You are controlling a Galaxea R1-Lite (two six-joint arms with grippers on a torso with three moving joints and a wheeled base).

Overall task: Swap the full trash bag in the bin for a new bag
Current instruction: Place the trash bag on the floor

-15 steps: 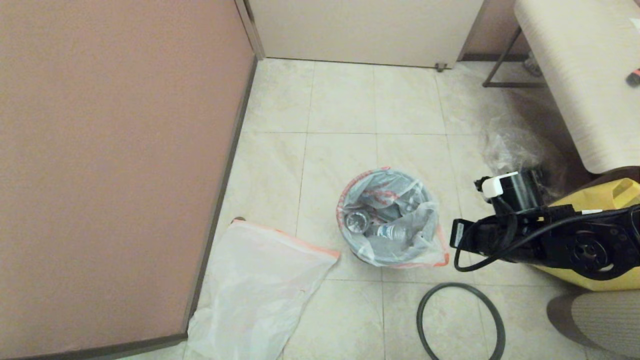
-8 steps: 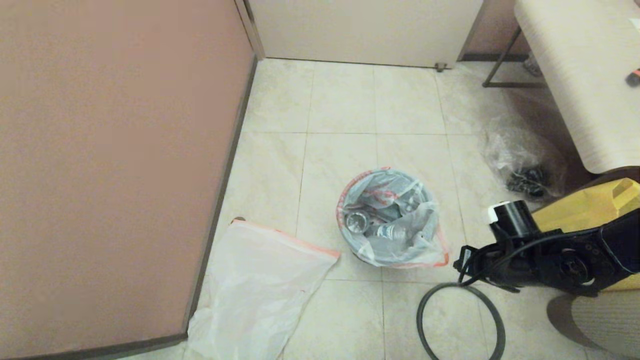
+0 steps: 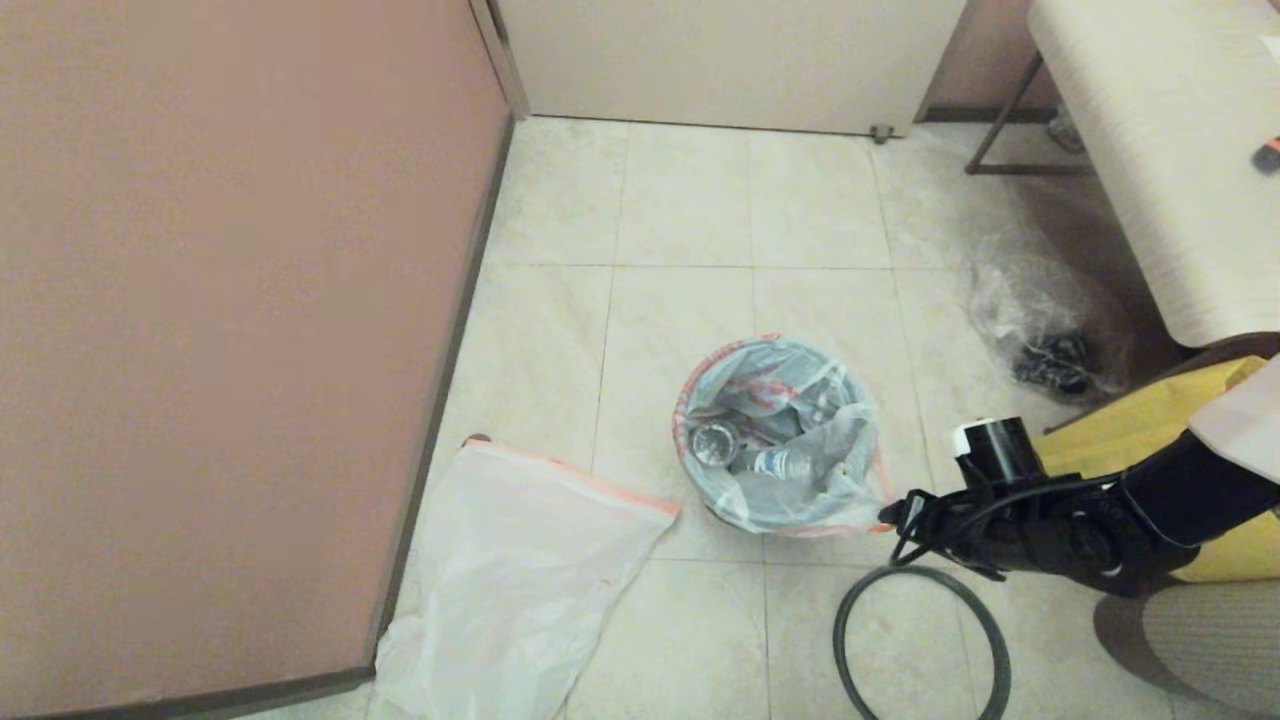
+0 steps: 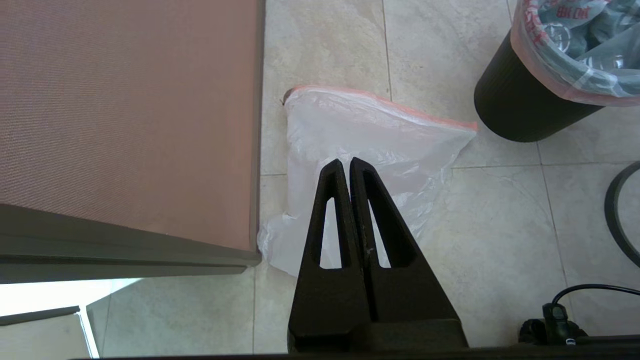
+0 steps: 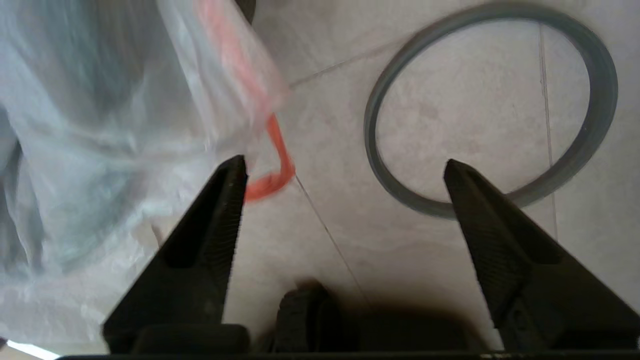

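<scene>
The black bin [image 4: 515,105] stands on the tiled floor, lined with the full trash bag [image 3: 790,470], whose orange-red hem folds over its rim. Bottles show inside the bag. My right gripper [image 3: 895,520] is low beside the bin's right side and open, with nothing between its fingers. One fingertip [image 5: 235,175] is next to the bag's [image 5: 90,125] orange drawstring loop [image 5: 272,175]. The new bag [image 3: 520,570] lies flat on the floor left of the bin. My left gripper [image 4: 346,161] hangs shut and empty above the new bag [image 4: 370,135].
The grey ring [image 3: 841,635] lies on the floor just in front of my right gripper. A brown wall panel [image 3: 230,330] bounds the left. A clear wrinkly bag [image 3: 1050,330], a yellow tote [image 3: 1130,440] and a bench [image 3: 1150,150] crowd the right.
My right arm has dropped and swung left towards the bin's bag hem, and its jaws have gone from shut to open. Bags, bin and ring lie as before.
</scene>
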